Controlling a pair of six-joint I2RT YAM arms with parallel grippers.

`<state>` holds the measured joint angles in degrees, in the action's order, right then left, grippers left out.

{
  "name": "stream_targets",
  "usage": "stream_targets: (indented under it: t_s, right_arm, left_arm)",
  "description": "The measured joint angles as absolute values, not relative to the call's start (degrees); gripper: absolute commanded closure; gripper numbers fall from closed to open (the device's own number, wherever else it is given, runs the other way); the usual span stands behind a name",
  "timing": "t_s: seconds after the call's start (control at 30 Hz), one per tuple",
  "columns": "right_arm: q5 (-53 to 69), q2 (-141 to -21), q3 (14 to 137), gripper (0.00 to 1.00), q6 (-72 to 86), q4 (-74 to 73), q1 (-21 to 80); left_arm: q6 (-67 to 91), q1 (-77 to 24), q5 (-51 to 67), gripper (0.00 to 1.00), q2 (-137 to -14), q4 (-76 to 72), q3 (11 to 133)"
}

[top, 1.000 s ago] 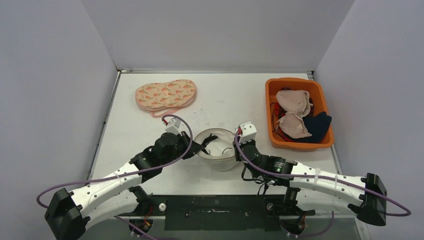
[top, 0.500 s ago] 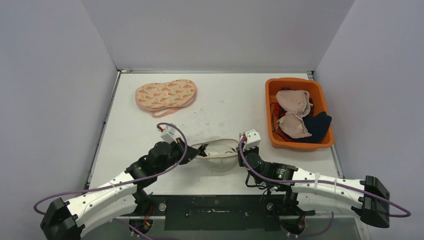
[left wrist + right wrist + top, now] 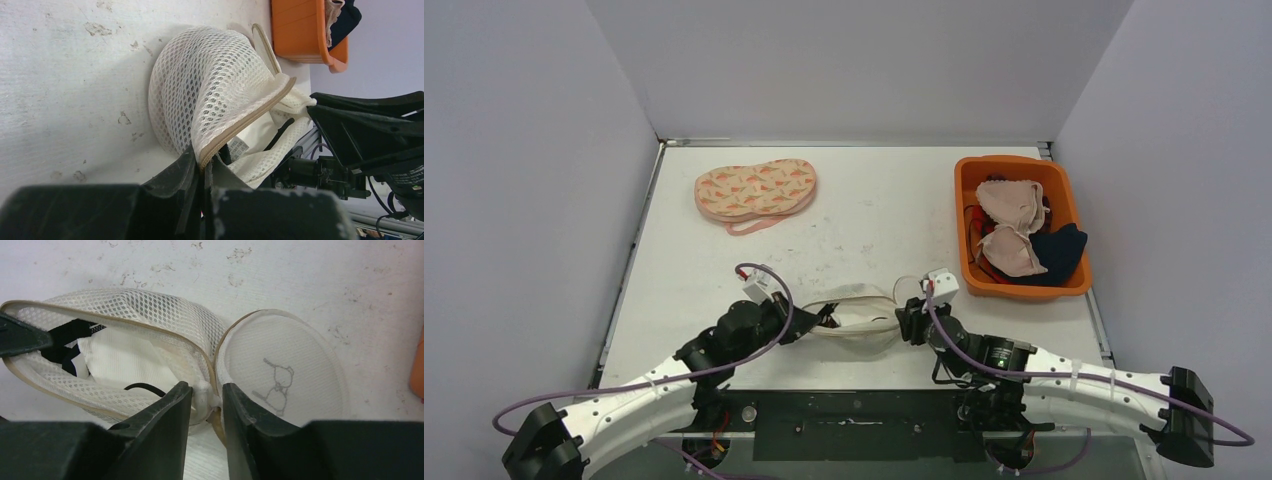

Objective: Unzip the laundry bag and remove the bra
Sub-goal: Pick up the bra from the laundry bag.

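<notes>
Two-point hold on laundry bag (image 3: 859, 318), near edge of table (image 3: 864, 200), between the arm tips.

Left gripper (image 3: 202, 167): clamped flat on the tan rim binding, mesh dome bulging away from the fingertips. Reads as an anchor, for stretching the mouth and stopping any slide.

Right gripper (image 3: 207, 395): narrow gap, straddling the hinge seam of the round lid flap (image 3: 280, 370). Mesh between the fingers, but can't tell whether pinched or merely bracketed. Probably parked there because of the zip run ending at that hinge.

Zip looks done: flap flipped out to the right, held up off the table, small bra-shaped print showing, mouth gaping.

Bra (image 3: 117, 362) not out yet: inside the bag, white padded fabric and a black strap visible through the opening.

Judged stage: unzip finished, extraction next. Needs one claw free for reaching in at the strap, the other pinning the rim. Risk of dragging the whole bag along on a weak rim grip.

Orange bin (image 3: 1021, 225) of other garments far right, carrot-print pouch (image 3: 756, 190) far left, both well apart from the work.
</notes>
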<state>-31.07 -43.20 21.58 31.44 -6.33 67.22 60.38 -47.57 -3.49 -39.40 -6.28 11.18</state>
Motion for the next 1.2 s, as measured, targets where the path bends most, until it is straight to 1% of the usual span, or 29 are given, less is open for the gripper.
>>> stream_targets:
  t_s: [0.07,0.1,0.17,0.23,0.33,0.43,0.57,0.63,0.77,0.83,1.03,1.13,1.2]
  right_arm:
    - [-30.6,-41.3,21.5,0.44,32.1,-7.6,67.2]
    - [-30.3,-40.2,21.5,0.41,32.2,-8.1,67.4]
    - [-29.5,-37.9,21.7,0.38,32.1,-9.3,67.6]
    - [-28.3,-36.8,22.6,0.4,31.7,-10.5,67.6]
    - [-25.2,-38.0,26.0,0.49,30.4,-11.1,67.7]
    - [-22.0,-43.0,30.9,0.58,28.7,-10.0,67.9]
    - [-18.5,-54.2,36.4,0.65,25.9,-6.1,68.3]
    - [-17.1,-59.5,37.5,0.66,24.3,-5.3,68.4]
    - [-14.5,-68.2,38.1,0.67,21.3,-4.4,69.0]
    - [-13.9,-70.5,38.1,0.67,20.2,-4.4,69.5]
    - [-13.6,-71.4,35.4,0.64,18.4,-3.0,73.5]
    - [-13.6,-70.2,32.9,0.61,18.4,-2.9,74.9]
    - [-13.7,-69.5,31.9,0.54,18.6,-3.0,75.5]
  left_arm:
    - [60.2,-47.6,-3.4,1.0,-39.8,-6.3,11.2]
    - [60.1,-47.7,-3.3,1.0,-39.9,-6.3,11.2]
    - [59.7,-47.7,-3.3,1.0,-40.3,-6.3,11.2]
    - [59.4,-47.9,-3.3,1.0,-40.6,-6.3,11.2]
    - [59.1,-48.1,-3.3,1.0,-41.1,-6.3,11.4]
    - [58.5,-48.4,-3.3,1.0,-41.4,-6.1,11.7]
    - [57.5,-48.8,-3.4,1.0,-41.6,-5.8,12.7]
    - [57.0,-49.0,-3.4,1.0,-41.8,-5.7,13.1]
    - [56.2,-49.5,-3.4,1.0,-42.6,-5.5,13.3]
    - [56.0,-49.7,-3.4,1.0,-43.1,-5.3,13.3]
    - [55.6,-49.9,-3.8,1.0,-43.4,-5.1,13.3]
    - [55.3,-50.0,-4.0,1.0,-43.4,-5.1,13.3]
    - [55.3,-50.0,-4.0,1.0,-43.4,-5.2,13.2]
